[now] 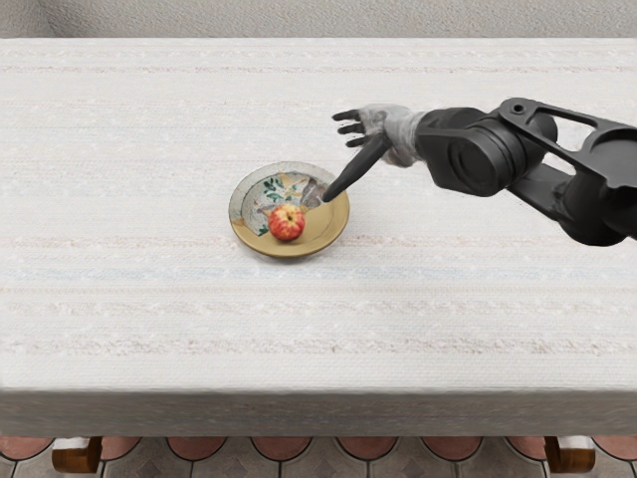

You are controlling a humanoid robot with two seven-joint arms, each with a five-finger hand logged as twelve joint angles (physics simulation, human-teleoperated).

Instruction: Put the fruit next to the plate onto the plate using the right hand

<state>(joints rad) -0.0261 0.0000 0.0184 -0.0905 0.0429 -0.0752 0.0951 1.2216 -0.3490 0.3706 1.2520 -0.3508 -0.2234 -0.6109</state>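
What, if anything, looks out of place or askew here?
Nothing stands out: the apple sits inside the plate, which lies flat on the table, and the right hand hovers open beside its rim, holding nothing.

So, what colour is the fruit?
The fruit is red with some yellow, clearest in head view.

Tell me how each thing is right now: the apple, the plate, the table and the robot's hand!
apple: lying on the plate, nothing holding it.
plate: flat on the table, with the apple in it.
right hand: open, fingers spread, holding nothing, by the plate's far right edge, one finger pointing down at the rim.
table: level, carrying the plate.
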